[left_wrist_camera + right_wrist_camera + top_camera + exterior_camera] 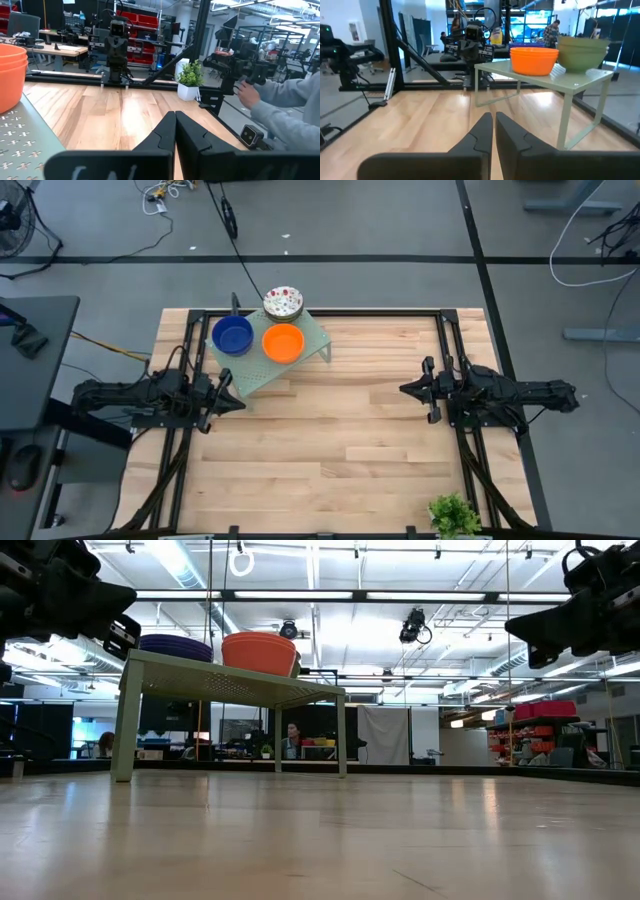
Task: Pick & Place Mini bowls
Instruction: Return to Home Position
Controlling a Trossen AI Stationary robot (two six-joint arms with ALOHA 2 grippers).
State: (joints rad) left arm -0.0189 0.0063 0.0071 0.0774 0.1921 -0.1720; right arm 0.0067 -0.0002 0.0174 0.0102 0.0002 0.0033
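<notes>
Three stacks of mini bowls stand on the pale green perforated rack [268, 358] at the table's far left: a blue stack [232, 334], an orange stack [283, 342] and a speckled white stack [283, 303]. In the right wrist view the orange stack [534, 59] and a stack with olive undersides [582, 52] rest on the rack top [580, 76]. My left gripper [236, 402] hovers shut beside the rack's near left corner. My right gripper [404, 389] hovers shut at the table's right side, pointing left.
The rack stands on thin legs [123, 720] on the wooden table [330, 450]. A small potted plant [453, 515] sits at the near right edge. Black frame rails [470, 450] run along both sides. A person in a grey sleeve [280, 107] is beyond the table.
</notes>
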